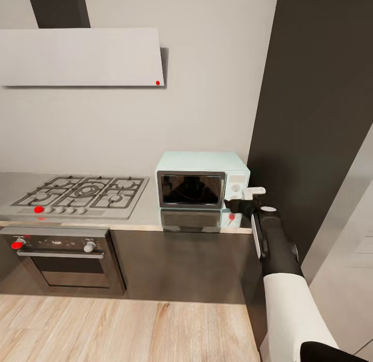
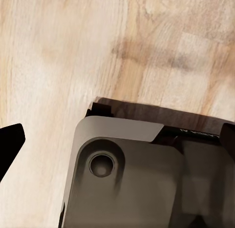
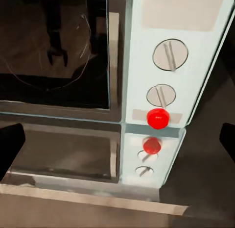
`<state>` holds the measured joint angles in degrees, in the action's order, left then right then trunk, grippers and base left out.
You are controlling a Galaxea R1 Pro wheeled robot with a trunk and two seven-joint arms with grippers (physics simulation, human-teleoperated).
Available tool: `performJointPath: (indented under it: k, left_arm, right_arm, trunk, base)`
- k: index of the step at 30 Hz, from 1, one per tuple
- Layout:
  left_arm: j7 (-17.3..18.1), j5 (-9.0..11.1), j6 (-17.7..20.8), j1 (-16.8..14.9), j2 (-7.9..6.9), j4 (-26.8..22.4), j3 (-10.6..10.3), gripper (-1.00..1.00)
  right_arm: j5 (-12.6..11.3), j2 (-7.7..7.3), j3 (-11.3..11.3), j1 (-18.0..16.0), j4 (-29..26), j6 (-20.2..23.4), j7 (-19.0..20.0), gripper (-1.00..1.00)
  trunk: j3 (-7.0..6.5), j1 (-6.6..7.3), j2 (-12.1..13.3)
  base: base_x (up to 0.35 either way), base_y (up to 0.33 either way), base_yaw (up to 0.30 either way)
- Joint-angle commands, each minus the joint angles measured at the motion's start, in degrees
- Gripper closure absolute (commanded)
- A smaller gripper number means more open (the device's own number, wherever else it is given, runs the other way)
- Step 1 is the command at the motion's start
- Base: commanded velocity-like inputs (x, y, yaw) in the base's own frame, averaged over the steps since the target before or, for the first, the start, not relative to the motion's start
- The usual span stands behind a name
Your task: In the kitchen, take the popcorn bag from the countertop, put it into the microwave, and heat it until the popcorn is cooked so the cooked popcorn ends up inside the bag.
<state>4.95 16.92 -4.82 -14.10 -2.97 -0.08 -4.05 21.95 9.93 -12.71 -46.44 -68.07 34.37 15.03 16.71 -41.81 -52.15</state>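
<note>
The pale mint-blue microwave (image 1: 202, 179) stands on the grey metallic countertop (image 1: 147, 217) with its dark glass door shut. My right gripper (image 1: 244, 197) is held close in front of the microwave's right side panel. In the right wrist view that panel (image 3: 171, 22) carries two knobs (image 3: 170, 54) and a red button (image 3: 158, 118). My right gripper (image 3: 117, 144) is open there, its fingers (image 3: 10, 147) far apart at the picture's edges with nothing between them. My left gripper (image 2: 117, 144) hangs open over the wooden floor. The popcorn bag is out of view.
A grey gas hob (image 1: 83, 193) with black grates lies left of the microwave, over a steel oven (image 1: 62, 258) with grey knobs. A range hood (image 1: 83, 56) hangs above. A tall dark cabinet (image 1: 316, 118) stands right of the microwave. Part of my base (image 2: 127, 179) shows over the floor.
</note>
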Motion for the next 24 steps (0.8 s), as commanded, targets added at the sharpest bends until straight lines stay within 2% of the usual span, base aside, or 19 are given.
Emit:
performJointPath:
  k: [1,3,6,7,10,13,14,17,24]
  left_arm:
    - [0.24,0.57,-0.19,-0.05,-0.01,0.08,-0.43,-1.00]
    - [0.26,0.57,-0.19,-0.05,-0.01,0.08,-0.43,-1.00]
    - [0.29,0.57,-0.19,-0.05,-0.01,0.08,-0.43,-1.00]
    - [0.29,0.53,-0.19,-0.05,-0.01,0.08,-0.43,-1.00]
    - [0.26,0.56,-0.19,-0.05,-0.01,0.08,-0.43,-1.00]
    - [0.24,0.57,-0.19,-0.05,-0.01,0.08,-0.43,-1.00]
    - [0.24,0.62,-0.19,-0.05,-0.01,0.08,-0.43,-1.00]
    - [0.23,0.66,-0.19,-0.05,-0.01,0.08,-0.43,-1.00]
    - [0.23,0.66,-0.15,-0.05,-0.01,0.08,-0.43,-1.00]
  right_arm:
    - [0.08,0.07,-0.33,-0.14,0.34,-0.16,0.51,-1.00]
    - [-1.06,0.07,-1.34,-0.40,1.65,-2.66,0.46,-1.00]
    - [-1.47,0.07,-3.51,-0.47,2.31,-6.85,-0.25,-1.00]
    - [-1.63,0.07,-5.88,-0.49,3.04,-8.43,-2.01,-1.00]
    - [-1.60,0.07,-7.19,-0.50,4.20,-9.16,-3.62,-1.00]
    - [-1.52,0.07,-7.55,-0.11,4.57,-10.88,-4.11,-1.00]
    - [-1.49,0.07,-7.63,1.58,4.65,-13.99,-4.21,-1.00]
    - [-1.38,0.07,-7.67,4.88,4.87,-17.18,-4.02,-1.00]
    - [-1.05,0.07,-7.60,5.73,9.09,-18.11,-4.11,-1.00]
  trunk:
    - [0.08,-0.01,-0.06]
    - [0.08,-0.01,-0.06]
    - [0.08,-0.01,-0.06]
    - [0.08,-0.01,-0.06]
    - [0.08,-0.01,-0.06]
    - [0.08,-0.01,-0.06]
    - [0.08,-0.01,-0.06]
    - [0.08,-0.01,-0.06]
    - [0.08,-0.01,-0.06]
  base:
    - [0.000,0.000,0.000]
    - [0.000,0.000,0.000]
    - [0.000,0.000,0.000]
    - [0.000,0.000,0.000]
    - [0.000,0.000,0.000]
    - [0.000,0.000,0.000]
    - [0.000,0.000,0.000]
    - [0.000,0.000,0.000]
    - [0.000,0.000,0.000]
